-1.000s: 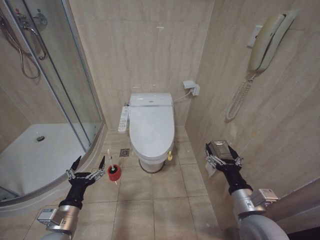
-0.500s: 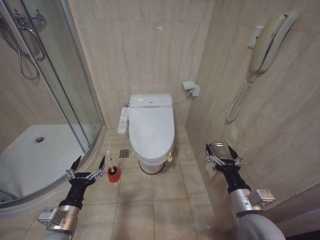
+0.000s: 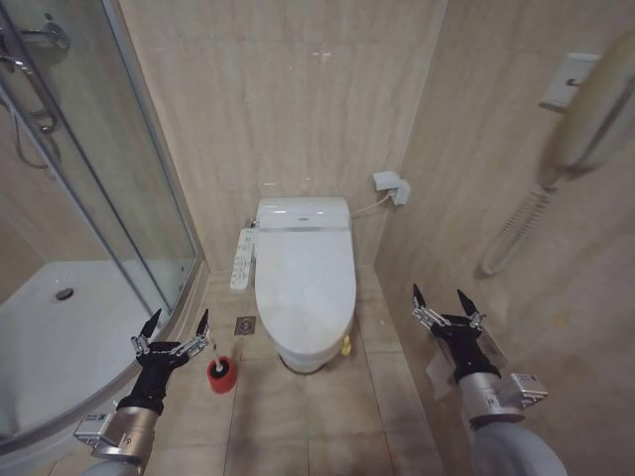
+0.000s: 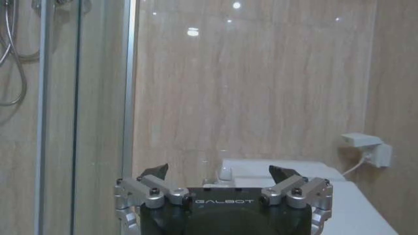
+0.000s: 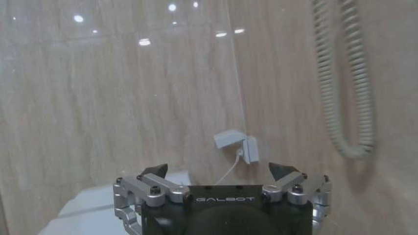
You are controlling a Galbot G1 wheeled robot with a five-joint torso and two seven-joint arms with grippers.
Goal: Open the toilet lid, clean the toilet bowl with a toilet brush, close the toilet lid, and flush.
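Both jaws are spread wide and holding nothing, so honestly I'm at square one here. Left gripper (image 3: 174, 331) hangs low by the shower's glass wall (image 3: 119, 198), right gripper (image 3: 443, 305) is up beside the tiled right wall, near the phone cord (image 3: 511, 233).

Nothing on the list looks done yet. Lid (image 3: 305, 288) is flat down on the toilet, glossy white, long oval, with a little yellow ring (image 3: 346, 346) poking out at its front right edge. That's presumably my pull tab. Can't see the bowl itself with the lid shut, just the button panel (image 3: 242, 258) running along its left side.

Brush (image 3: 214, 349) is sitting in its red holder (image 3: 222, 375) on the floor, just beside my left gripper, thin white handle sticking up.

So left to do, by my count: open, scrub, close, flush.
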